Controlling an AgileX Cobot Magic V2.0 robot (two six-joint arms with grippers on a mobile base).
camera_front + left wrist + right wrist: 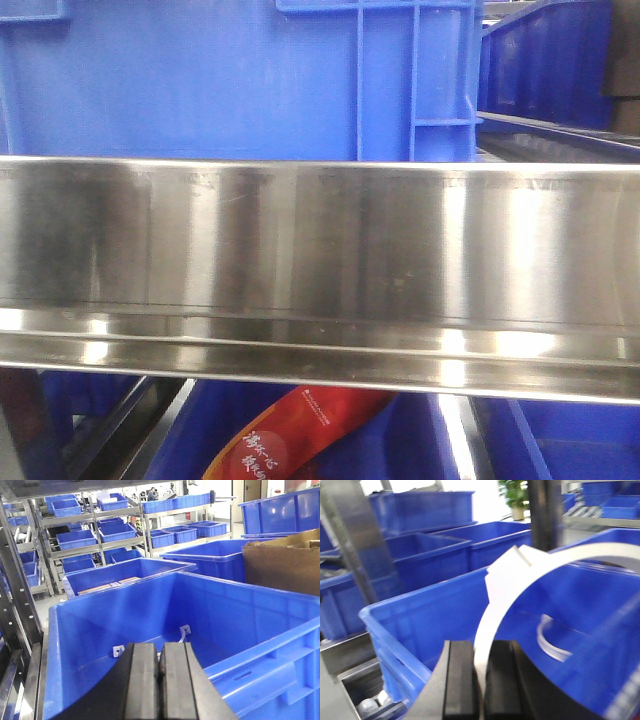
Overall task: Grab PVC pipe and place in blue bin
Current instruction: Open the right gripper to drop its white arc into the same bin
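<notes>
My right gripper [481, 675] is shut on a white curved PVC pipe [520, 575]. The pipe rises from between the black pads and arcs to the right over a blue bin [410, 625]. Another white curved piece [551, 642] lies inside that bin. My left gripper [159, 662] is shut with nothing between its pads, held over the near wall of a large blue bin [100, 625]. Two white pipe ends show low in that bin, on either side of the gripper. In the front view no gripper shows.
A steel shelf beam [320, 260] fills the front view, with a blue bin [240, 80] above it and a red packet [300, 425] below. More blue bins on racks [75, 540] and a cardboard box [285, 560] surround the left arm. A metal upright [355, 540] stands left of the right gripper.
</notes>
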